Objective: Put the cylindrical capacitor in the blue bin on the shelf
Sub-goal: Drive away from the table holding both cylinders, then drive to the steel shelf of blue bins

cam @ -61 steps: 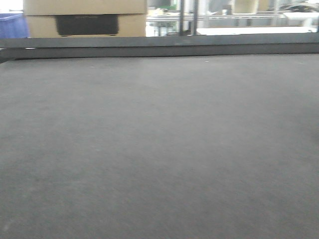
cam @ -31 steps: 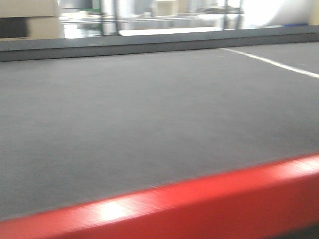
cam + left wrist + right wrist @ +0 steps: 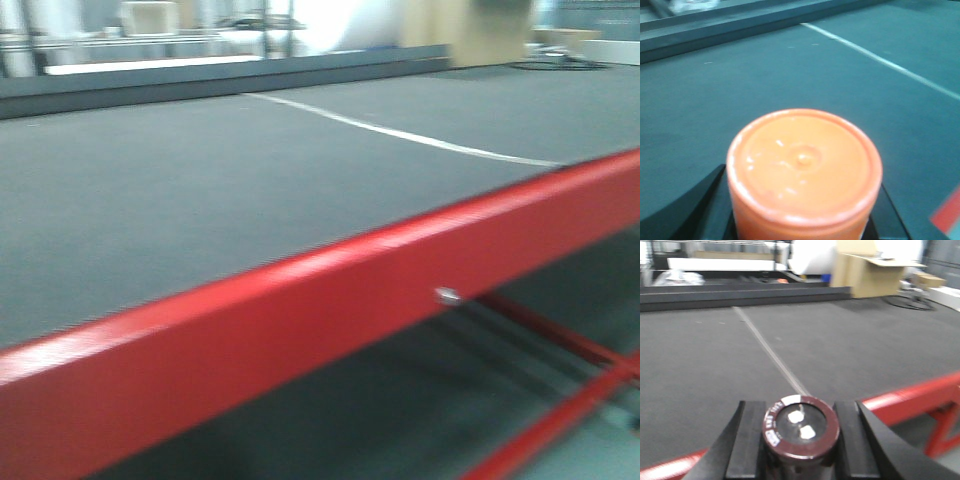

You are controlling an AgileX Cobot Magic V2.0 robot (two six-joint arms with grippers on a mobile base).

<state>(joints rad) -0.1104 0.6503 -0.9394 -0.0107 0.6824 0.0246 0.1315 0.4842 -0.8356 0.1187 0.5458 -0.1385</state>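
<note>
My right gripper (image 3: pixel 801 437) is shut on the cylindrical capacitor (image 3: pixel 801 424), a dark maroon can with two pale terminals on its top, held upright between the black fingers (image 3: pixel 747 440). In the left wrist view, my left gripper (image 3: pixel 802 222) is shut on an orange round container (image 3: pixel 802 160), whose lid fills the lower middle. The blue bin is out of view. A blurred steel rack (image 3: pixel 100 40) stands far behind the table; I cannot tell whether it is the shelf. Neither gripper shows in the front view.
A grey felt-covered table (image 3: pixel 200 190) with a red front rail (image 3: pixel 330 300) and a pale seam line (image 3: pixel 400 135) lies under both grippers. Red frame bars (image 3: pixel 560 400) run below it. An open cardboard box (image 3: pixel 865 275) stands at the back right.
The front view has swung to the right. The cardboard box and a blue container at the far left have slid out of frame, and the table's red rail has come into view.
</note>
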